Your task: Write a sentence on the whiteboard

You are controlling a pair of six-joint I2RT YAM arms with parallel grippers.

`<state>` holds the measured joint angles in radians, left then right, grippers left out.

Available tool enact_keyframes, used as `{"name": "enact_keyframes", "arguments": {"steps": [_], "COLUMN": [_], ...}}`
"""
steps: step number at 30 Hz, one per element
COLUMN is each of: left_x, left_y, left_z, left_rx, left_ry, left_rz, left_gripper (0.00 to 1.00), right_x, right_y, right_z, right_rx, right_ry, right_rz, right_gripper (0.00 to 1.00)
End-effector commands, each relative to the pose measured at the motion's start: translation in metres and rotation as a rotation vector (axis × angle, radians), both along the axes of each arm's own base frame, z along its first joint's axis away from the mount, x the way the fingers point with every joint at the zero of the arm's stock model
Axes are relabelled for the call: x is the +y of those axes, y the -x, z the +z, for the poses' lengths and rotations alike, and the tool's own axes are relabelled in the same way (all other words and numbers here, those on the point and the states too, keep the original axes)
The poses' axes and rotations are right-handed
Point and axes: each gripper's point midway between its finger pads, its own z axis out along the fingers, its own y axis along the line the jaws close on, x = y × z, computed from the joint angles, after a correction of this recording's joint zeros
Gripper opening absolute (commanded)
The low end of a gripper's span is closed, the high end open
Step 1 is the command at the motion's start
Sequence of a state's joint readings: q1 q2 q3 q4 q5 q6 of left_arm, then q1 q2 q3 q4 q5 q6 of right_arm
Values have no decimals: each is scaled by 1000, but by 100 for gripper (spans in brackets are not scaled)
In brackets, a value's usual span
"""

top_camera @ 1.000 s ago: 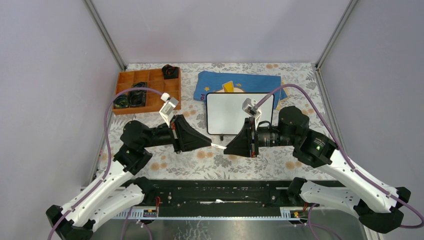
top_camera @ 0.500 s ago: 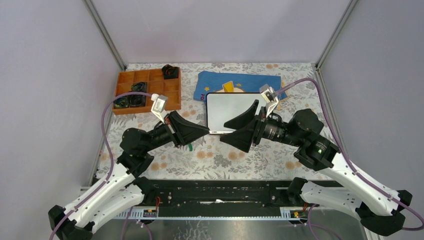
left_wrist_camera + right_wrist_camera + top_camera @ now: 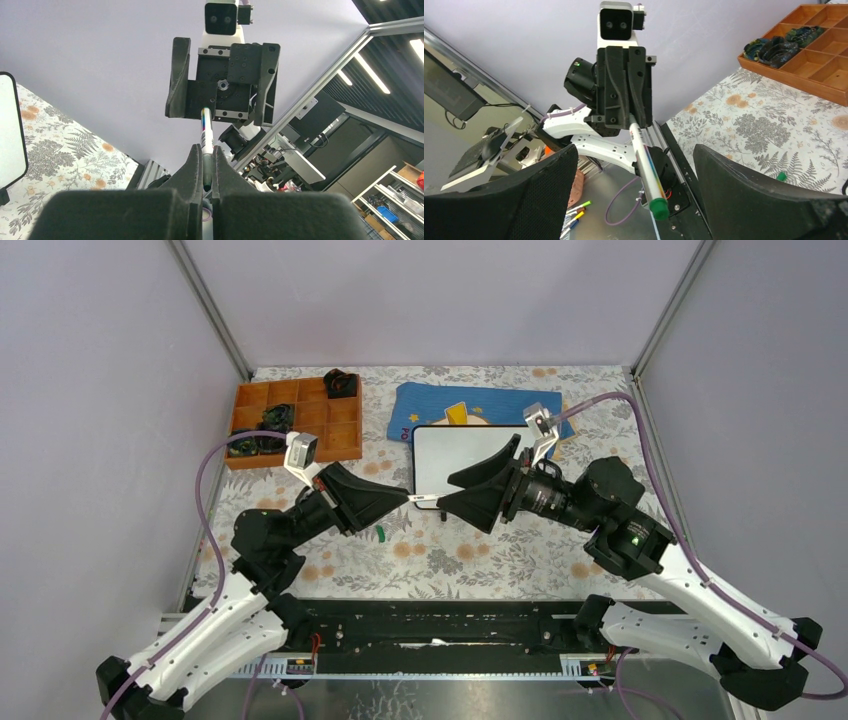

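The small, glossy white rectangular whiteboard (image 3: 440, 455), with a thin black rim and rounded corners, lies flat on the floral table (image 3: 440, 560), its visible surface plain white.

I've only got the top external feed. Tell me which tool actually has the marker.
Observer: The left wrist view shows the left tool shut on the marker, pinching its body.
Operator: Now report the other arm.
Observer: The right wrist view shows the right tool wide open. Neither of its fingers touches the marker.
Operator: Describe the marker's free end.
Observer: It's green and points toward the right tool.
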<state>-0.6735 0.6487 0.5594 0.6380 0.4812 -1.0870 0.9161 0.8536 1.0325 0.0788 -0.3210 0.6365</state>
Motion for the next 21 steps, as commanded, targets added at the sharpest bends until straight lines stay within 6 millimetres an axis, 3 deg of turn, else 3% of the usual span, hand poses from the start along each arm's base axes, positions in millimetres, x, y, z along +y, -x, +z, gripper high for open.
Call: {"name": "enact_keyframes", "arguments": {"steps": [1, 6, 12, 21], "left_x": [7, 8, 8, 8], "left_y": [10, 10, 10, 7], "left_z": [18, 20, 22, 18], "left_rx": [-67, -70, -71, -47], "left_ry": [50, 58, 59, 70], "left_rz": [0, 0, 0, 10], "left_gripper": [0, 0, 0, 0], "right_x": [-8, 10, 19, 21], "right_y": [-3, 2, 6, 3], "right_z": [14, 11, 16, 15], "right_rx": [-34, -4, 2, 14], "right_ry": [-22, -9, -32, -76], "right_rz": [-43, 48, 104, 98], "right_gripper": [90, 68, 51, 49]}}
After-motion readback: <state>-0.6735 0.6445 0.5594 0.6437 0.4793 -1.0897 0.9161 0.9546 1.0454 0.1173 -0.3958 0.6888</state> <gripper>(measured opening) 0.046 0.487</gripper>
